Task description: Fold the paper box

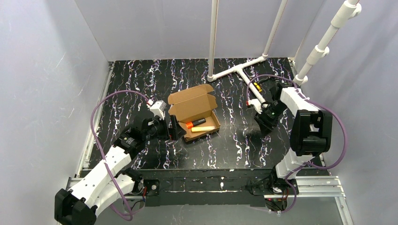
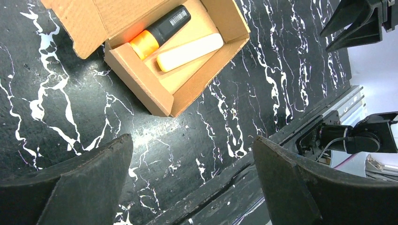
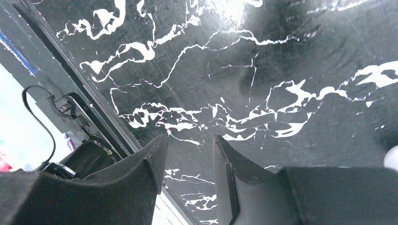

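The paper box [image 2: 141,79] lies open at the middle of the tabletop [image 1: 141,79], lid [image 1: 190,101] up at its far side, two markers [image 1: 199,125] inside. Left pincer [image 2: 192,145] gapes wide, empty, just left of it; right pincer [image 3: 187,140], well right, narrowly parted, empty.

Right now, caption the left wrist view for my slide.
Left claw, wide open, above the black table near an open cardboard box holding an orange-and-black marker and a yellow one.
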You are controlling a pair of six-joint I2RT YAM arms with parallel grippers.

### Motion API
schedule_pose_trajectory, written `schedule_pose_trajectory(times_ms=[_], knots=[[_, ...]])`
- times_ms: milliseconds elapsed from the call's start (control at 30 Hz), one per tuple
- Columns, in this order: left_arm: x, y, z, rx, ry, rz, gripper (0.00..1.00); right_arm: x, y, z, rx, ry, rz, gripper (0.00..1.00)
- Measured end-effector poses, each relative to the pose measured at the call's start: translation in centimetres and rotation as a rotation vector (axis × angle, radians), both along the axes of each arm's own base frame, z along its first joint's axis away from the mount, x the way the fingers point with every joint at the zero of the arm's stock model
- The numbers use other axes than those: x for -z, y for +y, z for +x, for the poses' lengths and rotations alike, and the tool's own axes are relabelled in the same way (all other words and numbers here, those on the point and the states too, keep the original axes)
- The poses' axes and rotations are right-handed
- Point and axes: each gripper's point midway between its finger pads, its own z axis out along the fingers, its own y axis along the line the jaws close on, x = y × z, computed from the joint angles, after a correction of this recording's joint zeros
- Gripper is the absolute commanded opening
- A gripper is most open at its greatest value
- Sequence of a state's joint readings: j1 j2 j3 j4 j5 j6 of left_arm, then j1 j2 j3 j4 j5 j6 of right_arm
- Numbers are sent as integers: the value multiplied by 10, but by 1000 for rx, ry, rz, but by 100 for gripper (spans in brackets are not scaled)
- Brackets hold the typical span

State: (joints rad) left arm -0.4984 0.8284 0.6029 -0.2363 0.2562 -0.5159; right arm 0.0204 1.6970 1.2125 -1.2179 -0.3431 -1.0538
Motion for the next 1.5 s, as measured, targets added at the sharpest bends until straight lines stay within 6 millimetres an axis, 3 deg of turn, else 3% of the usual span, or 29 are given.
schedule_pose_trajectory(times_ms=[533,900,1100,1500], knots=[[-12,-11,-2,54,-29,-55,98,-19,-48,-11,279,13,127,49],[-11,-11,-3,61,-30,-56,98,-30,-35,-15,246,12,175,49],[-12,-13,-5,75,-31,-68,98,-37,-16,-13,149,-18,167,49],[-23,-16,-10,33,17,-148,98,-78,14,1,-14,-222,198,55]])
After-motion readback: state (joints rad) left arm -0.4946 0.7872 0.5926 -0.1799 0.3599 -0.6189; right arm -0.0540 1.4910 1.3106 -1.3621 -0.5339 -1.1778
